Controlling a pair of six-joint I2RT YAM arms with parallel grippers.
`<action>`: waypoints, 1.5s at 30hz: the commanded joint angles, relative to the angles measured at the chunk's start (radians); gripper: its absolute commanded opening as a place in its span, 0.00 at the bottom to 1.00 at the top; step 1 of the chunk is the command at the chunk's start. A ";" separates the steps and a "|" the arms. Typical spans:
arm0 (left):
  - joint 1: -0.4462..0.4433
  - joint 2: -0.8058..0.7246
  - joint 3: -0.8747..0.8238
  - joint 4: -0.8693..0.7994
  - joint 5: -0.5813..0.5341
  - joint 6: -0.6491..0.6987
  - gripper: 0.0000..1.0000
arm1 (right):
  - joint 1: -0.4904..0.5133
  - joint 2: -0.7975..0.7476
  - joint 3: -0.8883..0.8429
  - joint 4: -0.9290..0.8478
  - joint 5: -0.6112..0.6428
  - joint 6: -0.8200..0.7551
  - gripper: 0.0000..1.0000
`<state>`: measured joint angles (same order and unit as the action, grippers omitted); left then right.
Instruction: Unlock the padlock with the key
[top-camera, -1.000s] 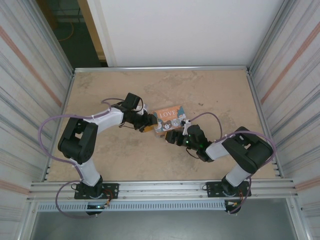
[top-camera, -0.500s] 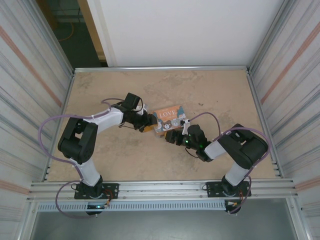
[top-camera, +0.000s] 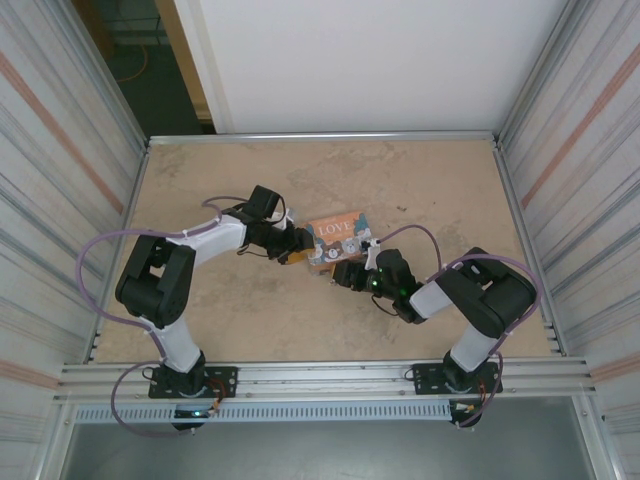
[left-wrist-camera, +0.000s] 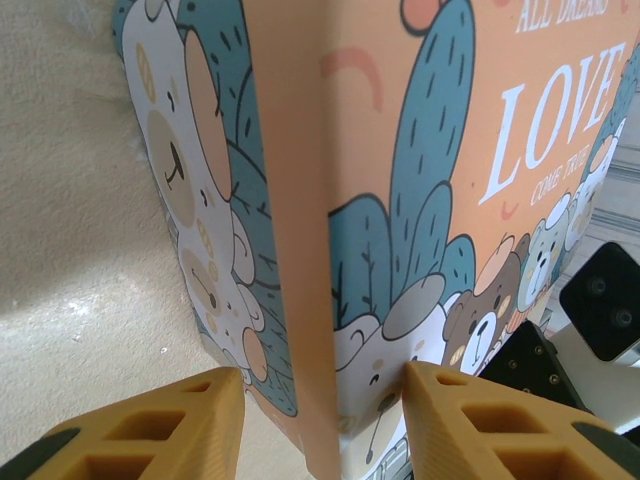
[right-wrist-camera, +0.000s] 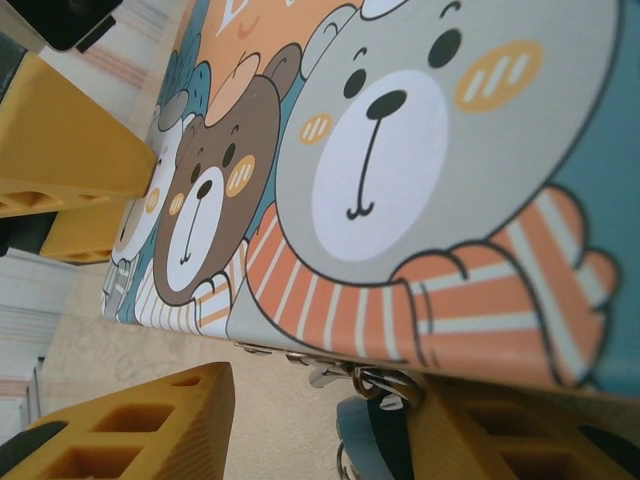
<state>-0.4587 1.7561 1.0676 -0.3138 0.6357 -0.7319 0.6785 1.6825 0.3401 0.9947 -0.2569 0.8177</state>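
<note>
From above, the orange box with the word LOVE lies in the middle of the sandy table. The left end effector is at the box's left corner. The right end effector is at the box's near edge. Both arms bend in toward the box from the two sides. The padlock is too small to make out from up here.

From the left wrist, a corner of the box stands right between the two yellow fingers. You can see bears and green cactus plants painted on it. The left end effector is wide, with one finger close to each side of the corner. I cannot tell if it squeezes the box or just sits around it. The table shows on the left.

From the right wrist, the box shows a big grey bear with a striped scarf. The little blue-teal padlock hangs under the box's bottom edge by its thin silver loop. The right end effector is wide, and it holds nothing that I can see. The padlock sits between its fingers, just beside the right-hand one. At the top left are the yellow fingers of the left end effector.
</note>
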 joint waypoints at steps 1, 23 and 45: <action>0.005 -0.003 -0.008 -0.047 -0.010 0.024 0.45 | -0.002 -0.024 -0.001 0.026 -0.034 -0.025 0.45; 0.005 0.002 -0.005 -0.042 -0.012 0.022 0.44 | 0.008 -0.104 -0.006 -0.123 0.017 -0.061 0.25; 0.005 -0.020 -0.056 -0.038 -0.027 0.025 0.44 | 0.008 -0.157 -0.029 -0.127 0.074 -0.028 0.00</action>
<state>-0.4572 1.7466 1.0504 -0.2962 0.6357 -0.7288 0.6804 1.5665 0.3202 0.8253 -0.2062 0.7769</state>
